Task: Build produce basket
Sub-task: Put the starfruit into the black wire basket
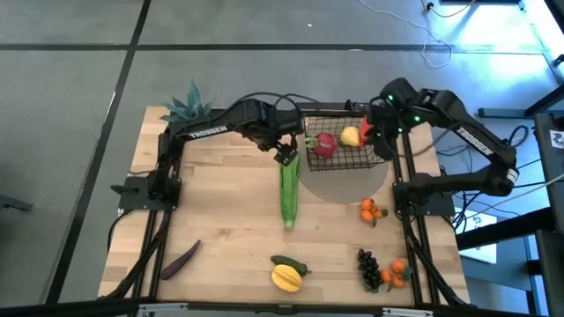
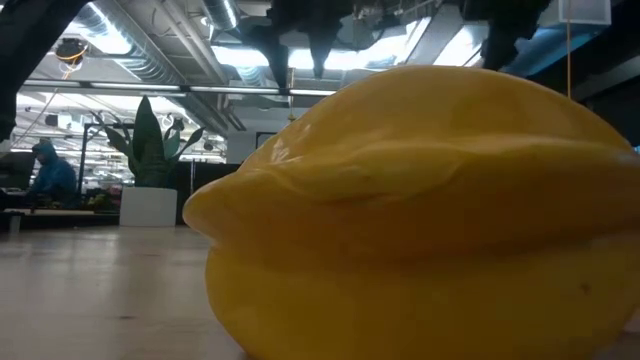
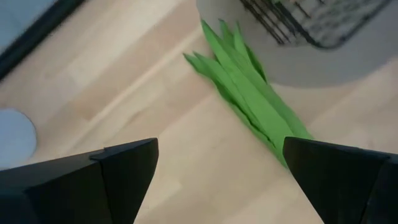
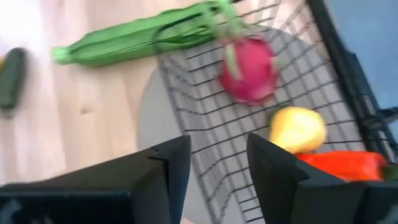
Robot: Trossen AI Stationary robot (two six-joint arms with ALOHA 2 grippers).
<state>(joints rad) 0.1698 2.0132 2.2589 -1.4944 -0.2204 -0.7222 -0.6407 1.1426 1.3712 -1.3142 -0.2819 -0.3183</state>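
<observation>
**Over the corn, fingers wide**

Now the left gripper hangs with its fingers spread wide above the leafy end of the corn, holding nothing; whether it touches the leaves cannot be told. The corn lies along the middle of the desk, its leafy tip reaching to the round grey mat under the basket.

The basket stands at the desk's far edge, right of centre. Inside it lie a red dragon fruit, a yellow lemon and a red-orange piece against the right wall. The right gripper hovers over the basket's right side, its fingers a little apart and empty.

Toward the near edge lie a yellow star fruit touching a green pepper, dark grapes beside an orange, and more oranges near the right edge. An eggplant rests by the near-left corner, and a potted plant stands at the far-left corner. Bare wood spreads left of the corn.
</observation>
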